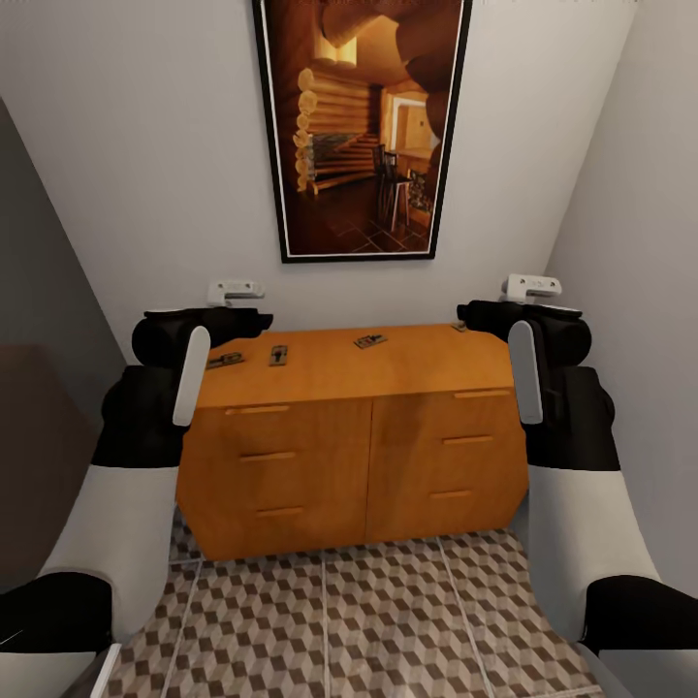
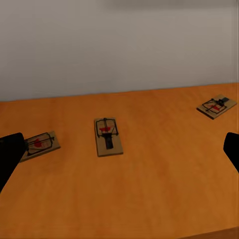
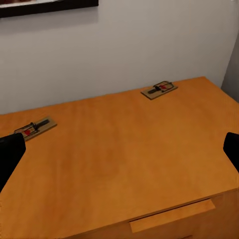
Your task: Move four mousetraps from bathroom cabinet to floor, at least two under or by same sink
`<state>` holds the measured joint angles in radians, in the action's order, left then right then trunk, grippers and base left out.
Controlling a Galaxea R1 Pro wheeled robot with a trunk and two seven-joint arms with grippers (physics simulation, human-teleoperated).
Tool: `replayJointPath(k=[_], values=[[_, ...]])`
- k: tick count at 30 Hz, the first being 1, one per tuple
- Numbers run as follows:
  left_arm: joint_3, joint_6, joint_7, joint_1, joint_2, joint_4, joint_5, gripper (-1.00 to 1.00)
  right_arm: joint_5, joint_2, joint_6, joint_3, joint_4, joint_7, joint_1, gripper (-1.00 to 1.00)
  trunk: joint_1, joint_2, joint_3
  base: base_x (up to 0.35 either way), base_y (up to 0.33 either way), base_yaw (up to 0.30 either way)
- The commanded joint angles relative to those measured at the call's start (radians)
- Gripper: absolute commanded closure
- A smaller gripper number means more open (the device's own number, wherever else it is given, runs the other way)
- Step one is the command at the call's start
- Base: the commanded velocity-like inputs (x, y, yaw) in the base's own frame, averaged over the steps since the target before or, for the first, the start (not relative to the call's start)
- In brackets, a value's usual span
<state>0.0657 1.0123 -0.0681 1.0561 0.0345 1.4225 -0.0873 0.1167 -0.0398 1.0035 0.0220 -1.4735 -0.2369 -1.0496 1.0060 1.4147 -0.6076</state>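
Note:
The orange-brown cabinet [image 1: 368, 456] stands against the wall, drawers shut. Several mousetraps lie on its flat top [image 2: 164, 164] [image 3: 124, 164]: two near the left end [image 1: 225, 361] [image 1: 278, 356], one mid-top [image 1: 369, 340], one at the right rear corner [image 1: 459, 328]. The left wrist view has three of them [image 2: 41, 143] [image 2: 108, 136] [image 2: 216, 106]; the right wrist view has two [image 3: 35, 128] [image 3: 159, 90]. My left gripper [image 1: 254, 320] [image 2: 124, 144] and right gripper [image 1: 470, 312] [image 3: 125, 142] hover open above the top's ends, holding nothing. The cube-patterned bathroom floor [image 1: 388, 620] lies below. The bathroom sink is out of view.
A framed picture of a log interior [image 1: 364, 126] hangs on the white wall above the cabinet. A dark panel [image 1: 39, 388] closes in on the left and a grey wall [image 1: 640, 242] on the right, making a narrow alcove.

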Motion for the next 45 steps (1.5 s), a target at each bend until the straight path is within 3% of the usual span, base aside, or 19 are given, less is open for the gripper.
replayJointPath(k=[1,15,25,32,40,45], values=[[0.000,0.004,-0.007,0.001,0.000,0.000,-0.009,-1.00,0.011,-0.001,0.003,0.001,-0.001,-0.009,-0.001,-1.00,-0.004,-0.007,0.002,0.000,0.000,0.000],[0.001,0.005,-0.009,0.001,0.003,-0.056,-0.010,-1.00,0.010,-0.001,0.003,-0.002,-0.001,-0.009,0.000,-1.00,-0.058,-0.105,0.046,0.000,0.000,0.000],[0.002,0.005,-0.008,0.001,0.024,-0.147,-0.013,-1.00,0.009,-0.002,0.003,-0.043,-0.001,-0.010,0.007,-1.00,-0.096,-0.175,0.077,0.000,0.000,0.000],[0.001,0.005,-0.007,0.001,0.033,-0.265,-0.014,-1.00,0.009,-0.001,0.003,-0.052,-0.001,-0.010,0.009,-1.00,-0.123,-0.224,0.099,0.000,0.000,0.000],[0.001,0.003,-0.007,0.001,0.037,-0.473,-0.013,-1.00,0.009,0.000,-0.004,-0.054,0.003,-0.009,0.053,-1.00,-0.153,-0.280,0.124,0.000,0.000,0.000],[0.001,0.003,-0.007,0.001,0.038,-0.528,-0.012,-1.00,0.009,0.000,-0.007,-0.054,0.005,-0.009,0.071,-1.00,-0.173,-0.315,0.140,0.000,0.000,0.000]])
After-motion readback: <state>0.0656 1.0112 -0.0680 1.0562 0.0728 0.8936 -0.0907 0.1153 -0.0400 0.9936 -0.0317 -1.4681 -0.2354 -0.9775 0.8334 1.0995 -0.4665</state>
